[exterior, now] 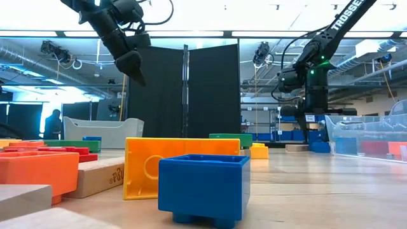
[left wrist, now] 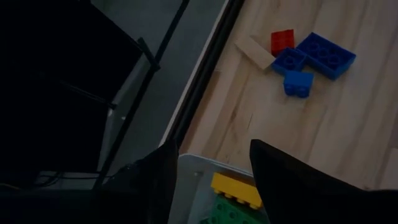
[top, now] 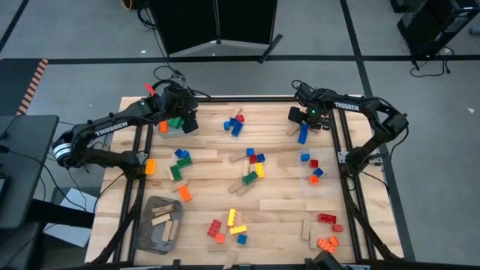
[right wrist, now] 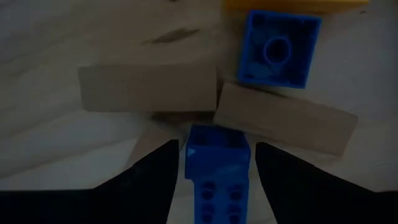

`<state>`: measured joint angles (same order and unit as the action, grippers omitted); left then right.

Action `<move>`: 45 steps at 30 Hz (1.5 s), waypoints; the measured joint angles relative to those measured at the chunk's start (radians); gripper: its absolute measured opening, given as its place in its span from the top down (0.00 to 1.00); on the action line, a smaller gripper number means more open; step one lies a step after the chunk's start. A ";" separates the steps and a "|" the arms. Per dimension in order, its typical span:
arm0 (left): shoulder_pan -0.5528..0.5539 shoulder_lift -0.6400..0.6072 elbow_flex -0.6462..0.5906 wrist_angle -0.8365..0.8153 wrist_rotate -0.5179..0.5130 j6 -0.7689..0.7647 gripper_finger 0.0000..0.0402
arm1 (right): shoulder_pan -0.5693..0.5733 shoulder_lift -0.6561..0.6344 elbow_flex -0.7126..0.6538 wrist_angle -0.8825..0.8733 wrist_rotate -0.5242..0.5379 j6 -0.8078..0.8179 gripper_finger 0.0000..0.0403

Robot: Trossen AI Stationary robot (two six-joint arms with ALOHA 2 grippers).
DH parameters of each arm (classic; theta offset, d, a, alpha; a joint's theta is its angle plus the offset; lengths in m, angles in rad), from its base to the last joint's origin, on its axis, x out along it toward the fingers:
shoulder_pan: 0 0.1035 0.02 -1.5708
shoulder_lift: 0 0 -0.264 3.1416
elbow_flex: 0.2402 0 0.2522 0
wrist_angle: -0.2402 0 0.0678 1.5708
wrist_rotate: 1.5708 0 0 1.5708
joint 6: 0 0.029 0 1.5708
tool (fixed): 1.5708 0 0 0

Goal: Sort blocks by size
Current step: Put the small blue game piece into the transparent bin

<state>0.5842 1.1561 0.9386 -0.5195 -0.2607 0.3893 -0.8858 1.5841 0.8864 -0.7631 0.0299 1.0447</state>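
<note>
Studded bricks and tan wooden pieces lie scattered over the wooden table (top: 285, 199). My right gripper (top: 307, 120) points down at the far right. Its open fingers stand on either side of a long blue brick (right wrist: 217, 177), with a narrow gap on each side. The brick (top: 303, 136) lies on the table beside two tan pieces (right wrist: 146, 87) (right wrist: 286, 121) and a square blue brick (right wrist: 278, 50). My left gripper (left wrist: 211, 180) hangs open and empty above the light grey bin (top: 171, 130) at the far left, which holds a yellow brick (left wrist: 236, 190) and a green one (left wrist: 231, 211).
A grey bin (top: 159, 223) with tan pieces stands at the near left. Block clusters lie mid-table (top: 253, 161), at the far middle (top: 235, 124), near middle (top: 229, 225) and near right (top: 326, 232). The table's far edge (left wrist: 205, 93) runs close by my left gripper.
</note>
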 joint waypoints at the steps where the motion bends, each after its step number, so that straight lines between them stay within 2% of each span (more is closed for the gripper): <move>1: 0.000 0.000 0.000 0.002 0.000 0.000 0.48 | -0.005 0.000 0.000 0.000 0.000 0.000 0.44; 14: 0.000 0.000 0.000 0.002 0.000 0.000 0.48 | -0.032 0.000 -0.052 -0.005 -0.030 0.019 0.47; 21: 0.000 0.000 0.000 0.002 0.000 0.000 0.48 | -0.031 -0.005 -0.112 0.066 0.000 -0.030 0.51; 28: -0.001 0.000 0.000 0.002 0.001 0.000 0.48 | -0.030 -0.004 -0.115 0.074 0.024 -0.087 0.59; 34: -0.002 0.000 0.001 0.002 0.001 -0.012 0.48 | -0.023 -0.016 -0.117 0.074 0.026 -0.130 0.60; 38: -0.002 0.000 0.001 0.009 0.001 -0.012 0.48 | -0.006 -0.083 -0.122 0.058 0.041 -0.162 0.60; 45: -0.002 0.000 0.001 0.046 0.002 -0.021 0.48 | 0.045 -0.325 -0.120 -0.034 0.040 -0.193 0.60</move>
<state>0.5827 1.1564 0.9401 -0.4737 -0.2588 0.3678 -0.8403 1.2588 0.7666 -0.7973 0.0700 0.8512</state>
